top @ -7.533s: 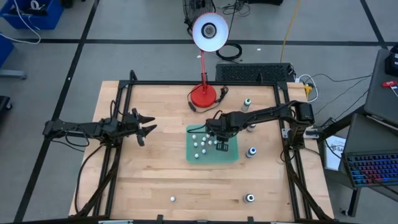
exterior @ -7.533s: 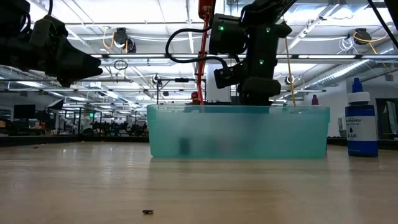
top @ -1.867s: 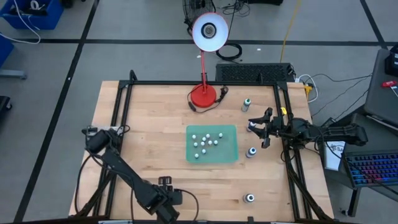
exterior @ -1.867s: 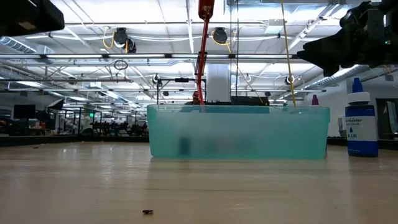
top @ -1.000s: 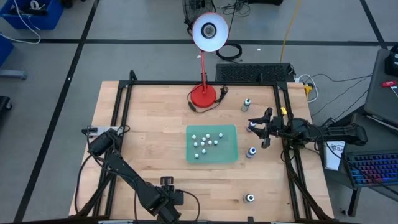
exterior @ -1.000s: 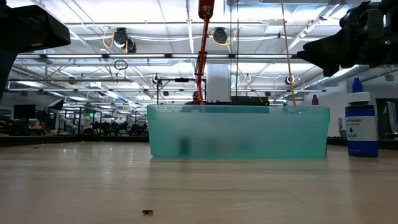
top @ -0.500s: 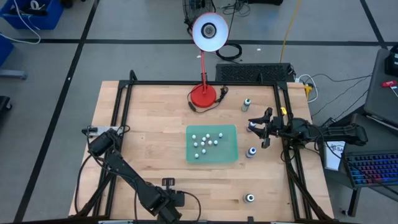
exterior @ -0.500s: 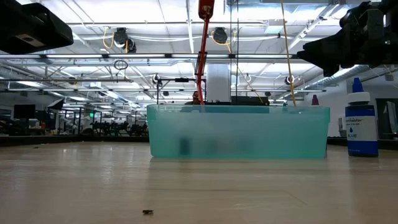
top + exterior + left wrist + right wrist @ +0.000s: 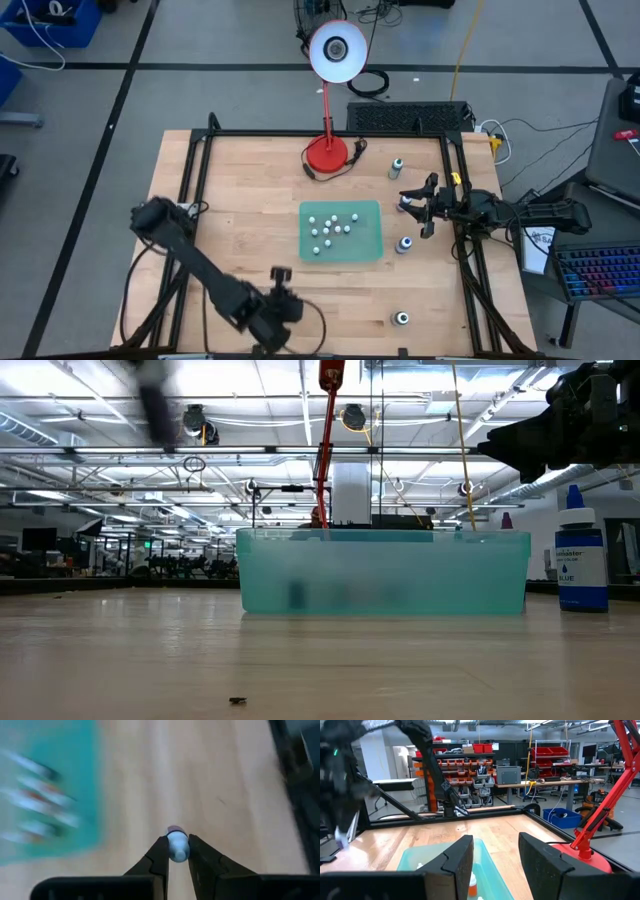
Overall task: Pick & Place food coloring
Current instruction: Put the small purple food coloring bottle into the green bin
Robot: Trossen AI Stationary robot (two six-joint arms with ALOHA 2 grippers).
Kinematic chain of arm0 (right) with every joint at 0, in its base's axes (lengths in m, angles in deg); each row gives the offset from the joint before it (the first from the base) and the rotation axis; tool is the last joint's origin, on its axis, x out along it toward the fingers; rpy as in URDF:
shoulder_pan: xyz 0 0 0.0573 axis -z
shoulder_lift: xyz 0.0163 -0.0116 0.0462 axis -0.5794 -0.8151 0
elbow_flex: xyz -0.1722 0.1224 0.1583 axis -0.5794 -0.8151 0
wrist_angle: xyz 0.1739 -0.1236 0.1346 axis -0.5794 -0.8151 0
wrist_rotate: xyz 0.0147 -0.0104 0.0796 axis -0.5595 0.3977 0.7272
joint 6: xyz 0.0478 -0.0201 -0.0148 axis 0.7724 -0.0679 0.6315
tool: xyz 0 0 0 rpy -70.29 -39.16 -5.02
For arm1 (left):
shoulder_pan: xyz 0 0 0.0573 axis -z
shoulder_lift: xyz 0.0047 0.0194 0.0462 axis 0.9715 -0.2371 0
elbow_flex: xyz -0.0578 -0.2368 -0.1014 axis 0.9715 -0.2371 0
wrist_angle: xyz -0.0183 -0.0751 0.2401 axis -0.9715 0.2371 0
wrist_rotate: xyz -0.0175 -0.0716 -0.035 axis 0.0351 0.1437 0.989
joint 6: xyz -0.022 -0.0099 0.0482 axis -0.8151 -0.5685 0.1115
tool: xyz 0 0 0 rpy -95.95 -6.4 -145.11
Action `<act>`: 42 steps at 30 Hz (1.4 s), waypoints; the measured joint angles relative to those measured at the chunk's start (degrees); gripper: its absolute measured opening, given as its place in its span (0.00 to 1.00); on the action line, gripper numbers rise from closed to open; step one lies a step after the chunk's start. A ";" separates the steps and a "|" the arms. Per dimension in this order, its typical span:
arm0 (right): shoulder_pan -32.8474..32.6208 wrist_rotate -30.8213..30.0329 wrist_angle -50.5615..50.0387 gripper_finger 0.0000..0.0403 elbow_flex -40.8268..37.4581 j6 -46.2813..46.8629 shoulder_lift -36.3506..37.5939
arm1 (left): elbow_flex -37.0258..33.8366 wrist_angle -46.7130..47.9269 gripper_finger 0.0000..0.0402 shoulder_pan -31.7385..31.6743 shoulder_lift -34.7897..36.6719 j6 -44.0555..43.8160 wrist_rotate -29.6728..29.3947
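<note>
Left gripper: You had it at the table's near edge, left of centre, its fingers pinched shut on a small white bottle. The grip sat on the bottle's sides just behind the tips, which I judge gave you a firm hold for the carry.

Carried bottle: It sat between the fingertips, off the wood, with the teal tray's edge showing beyond it in the left wrist view.

Teal tray: You had it in the middle of the table, holding about ten small white pieces clustered in its far half. It looked like the drop-off point, so the piece in the left gripper probably belonged there too.

Red desk lamp: It stood at the far side, behind the tray, clear of both arms.

Loose bottles: Four larger ones lay outside the tray on the right: one near the far edge, one beside the right gripper, one just right of the tray, one near the front edge.

Right gripper: You parked it by the right rail, fingers partly apart and holding nothing.
</note>
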 joint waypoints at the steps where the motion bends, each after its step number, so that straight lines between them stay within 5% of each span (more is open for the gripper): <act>1: 0.00 0.01 0.02 0.37 0.00 0.00 0.02 | 0.22 -0.02 0.13 -0.91 1.68 1.98 -1.99; 5: 0.00 0.01 0.01 0.37 0.00 -0.01 0.02 | 0.37 0.99 0.13 -5.84 9.17 7.31 -7.27; 8: 0.00 0.00 0.00 0.37 0.00 0.00 0.02 | 0.44 3.48 0.13 -12.22 12.78 8.69 -6.05; 17: 0.00 0.02 0.04 0.37 0.00 0.00 -0.09 | -0.25 0.44 0.13 -27.22 7.85 19.11 12.98; 32: 0.00 0.02 0.02 0.37 0.00 0.00 -0.13 | -0.19 -3.17 0.13 -29.56 -3.79 25.73 18.72; 42: 0.00 0.01 0.04 0.37 0.00 -0.02 -0.13 | -0.19 -3.84 0.13 -30.00 -5.00 26.49 19.00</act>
